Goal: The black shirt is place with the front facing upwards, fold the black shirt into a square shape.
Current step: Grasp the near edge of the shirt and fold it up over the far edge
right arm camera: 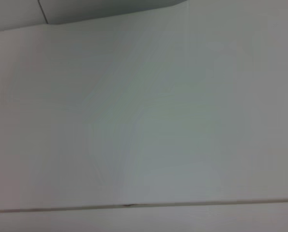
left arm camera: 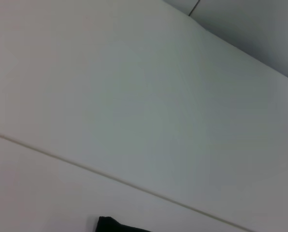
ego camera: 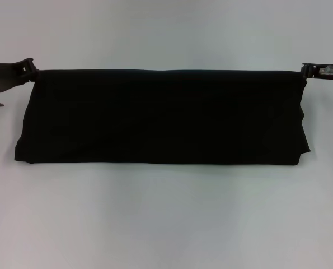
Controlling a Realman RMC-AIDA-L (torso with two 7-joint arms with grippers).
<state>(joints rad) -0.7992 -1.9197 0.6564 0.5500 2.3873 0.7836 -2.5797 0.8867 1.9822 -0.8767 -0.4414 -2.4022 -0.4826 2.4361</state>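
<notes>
While the black shirt (ego camera: 163,116) hangs as a wide band, left gripper (ego camera: 32,68) pinches its top-left corner. Right gripper (ego camera: 305,70) pinches the top-right corner above the tabletop (ego camera: 166,224).

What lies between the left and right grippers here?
In the head view the black shirt, folded into a long band, spans the whole stretch from the left gripper to the right gripper, each at a far corner.

Black shirt (ego camera: 163,117): lettering and neck label hidden within the fold. Left gripper (ego camera: 31,68) and right gripper (ego camera: 306,70): arms cut off at the frame's left and right edges; grip points visible at the shirt's top corners. Left wrist view: dark scrap (left arm camera: 115,225) cut by bottom edge, unidentifiable.
</notes>
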